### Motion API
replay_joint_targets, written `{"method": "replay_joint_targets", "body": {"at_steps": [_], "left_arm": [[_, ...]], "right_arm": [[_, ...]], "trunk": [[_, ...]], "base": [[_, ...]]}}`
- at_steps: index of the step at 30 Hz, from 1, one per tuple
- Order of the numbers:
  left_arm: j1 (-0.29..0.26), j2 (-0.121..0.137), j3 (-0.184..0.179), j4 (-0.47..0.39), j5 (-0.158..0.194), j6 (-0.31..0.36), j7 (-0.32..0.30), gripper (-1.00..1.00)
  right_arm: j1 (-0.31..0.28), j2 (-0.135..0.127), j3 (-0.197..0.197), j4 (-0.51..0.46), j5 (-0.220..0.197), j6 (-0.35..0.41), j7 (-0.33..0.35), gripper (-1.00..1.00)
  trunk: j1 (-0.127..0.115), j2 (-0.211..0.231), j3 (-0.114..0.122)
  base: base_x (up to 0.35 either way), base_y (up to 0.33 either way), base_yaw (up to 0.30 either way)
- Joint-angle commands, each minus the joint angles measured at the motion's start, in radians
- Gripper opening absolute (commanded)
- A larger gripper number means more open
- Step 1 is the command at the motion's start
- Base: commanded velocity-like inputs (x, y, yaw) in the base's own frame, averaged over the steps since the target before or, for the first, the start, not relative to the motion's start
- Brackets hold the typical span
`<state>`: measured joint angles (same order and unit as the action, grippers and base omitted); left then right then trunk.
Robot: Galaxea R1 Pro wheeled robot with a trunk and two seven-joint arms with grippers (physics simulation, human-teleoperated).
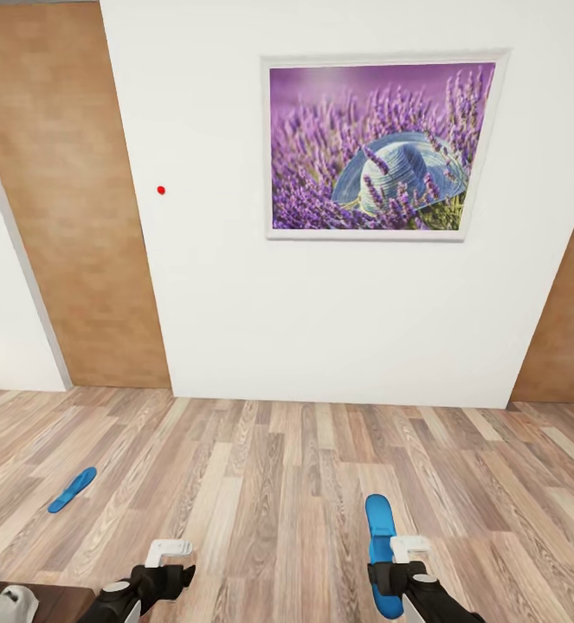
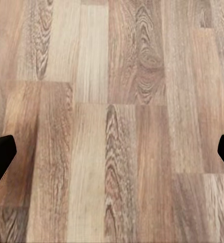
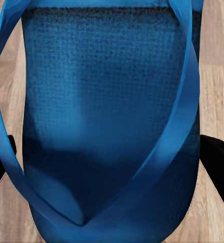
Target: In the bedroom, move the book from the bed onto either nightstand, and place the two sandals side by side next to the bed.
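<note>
One blue sandal [image 1: 72,490] lies flat on the wood-plank floor at the left, well ahead of my left gripper [image 1: 170,549]. That gripper hangs open over bare planks, its dark fingertips [image 2: 0,154] wide apart. The second blue sandal [image 1: 378,529] points away from me on the right, with my right gripper [image 1: 406,549] shut on it. Up close its blue sole and straps [image 3: 107,106] sit between the dark fingers [image 3: 217,164]. The book, the bed and the nightstands are out of view.
A white wall [image 1: 235,329] with a framed lavender picture [image 1: 377,145] stands straight ahead. Brown wooden panels [image 1: 79,216] flank it on both sides. A dark brown wooden edge [image 1: 57,599] with a pale grey thing on it shows at the lower left corner.
</note>
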<state>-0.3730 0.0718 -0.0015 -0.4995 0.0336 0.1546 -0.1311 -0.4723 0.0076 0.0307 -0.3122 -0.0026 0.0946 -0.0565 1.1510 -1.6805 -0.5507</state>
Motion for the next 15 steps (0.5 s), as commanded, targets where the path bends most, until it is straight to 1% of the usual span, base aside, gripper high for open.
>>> {"method": "replay_joint_targets", "body": {"at_steps": [1,15], "left_arm": [[0.000,0.000,0.000,-0.002,0.003,0.007,-0.003,1.00],[0.000,0.000,0.000,-0.001,0.003,0.007,-0.003,1.00]], "right_arm": [[0.000,0.000,0.004,-0.002,0.000,0.007,-0.005,-1.00],[0.000,0.000,0.004,-0.002,0.000,0.007,-0.005,-1.00]], "trunk": [[0.001,0.000,-0.001],[0.001,0.000,-0.001]], "base": [[0.347,0.000,0.000],[0.347,0.000,0.000]]}}
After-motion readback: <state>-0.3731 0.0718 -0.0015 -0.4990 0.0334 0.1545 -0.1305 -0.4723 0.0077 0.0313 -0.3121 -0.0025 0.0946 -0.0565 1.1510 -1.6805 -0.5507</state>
